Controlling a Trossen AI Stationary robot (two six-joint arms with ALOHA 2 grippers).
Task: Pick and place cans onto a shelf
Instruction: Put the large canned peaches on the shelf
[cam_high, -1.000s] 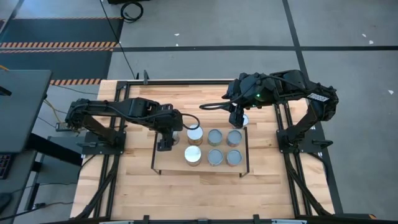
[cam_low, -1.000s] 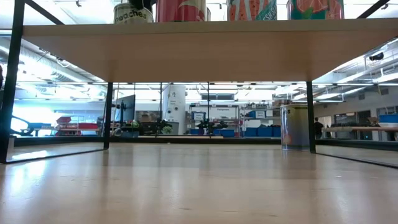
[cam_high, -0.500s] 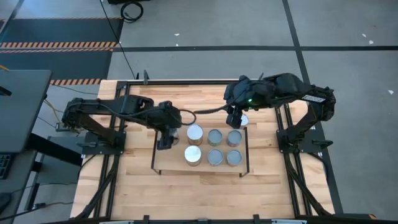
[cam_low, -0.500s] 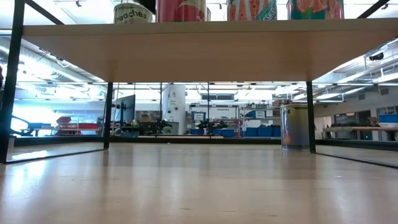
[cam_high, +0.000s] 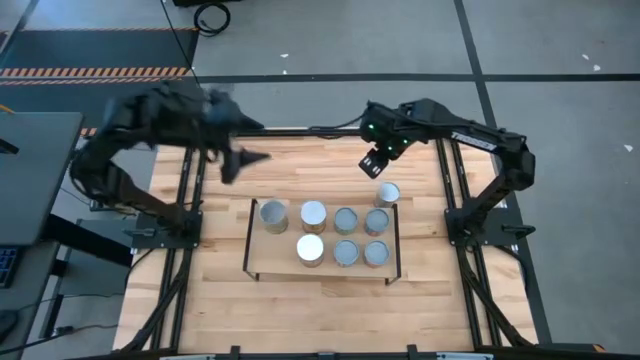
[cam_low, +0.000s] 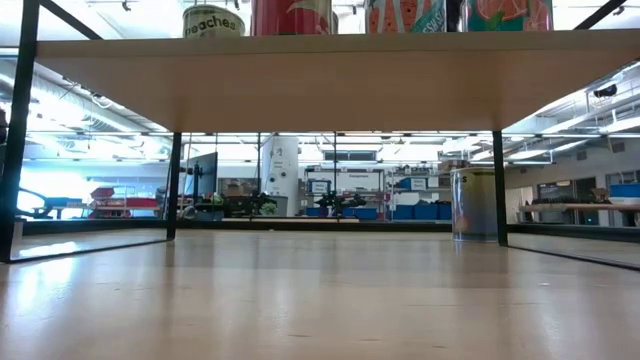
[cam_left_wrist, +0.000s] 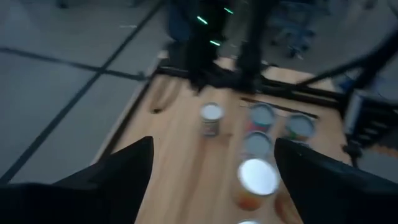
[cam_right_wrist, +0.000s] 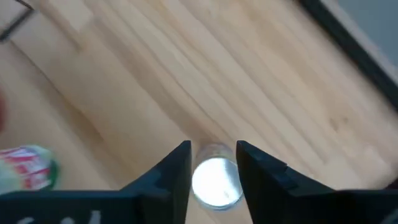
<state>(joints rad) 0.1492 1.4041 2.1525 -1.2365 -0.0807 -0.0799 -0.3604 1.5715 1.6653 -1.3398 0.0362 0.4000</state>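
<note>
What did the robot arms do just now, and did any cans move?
The left end effector let go of a can on the shelf and swung up and away. The right end effector moved down toward the can on the table, fingers closing. The other six cans stayed put.

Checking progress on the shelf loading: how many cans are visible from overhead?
8. Seven stand on the shelf: back row; front row. One can stands on the table behind the shelf, below the right gripper.
</note>
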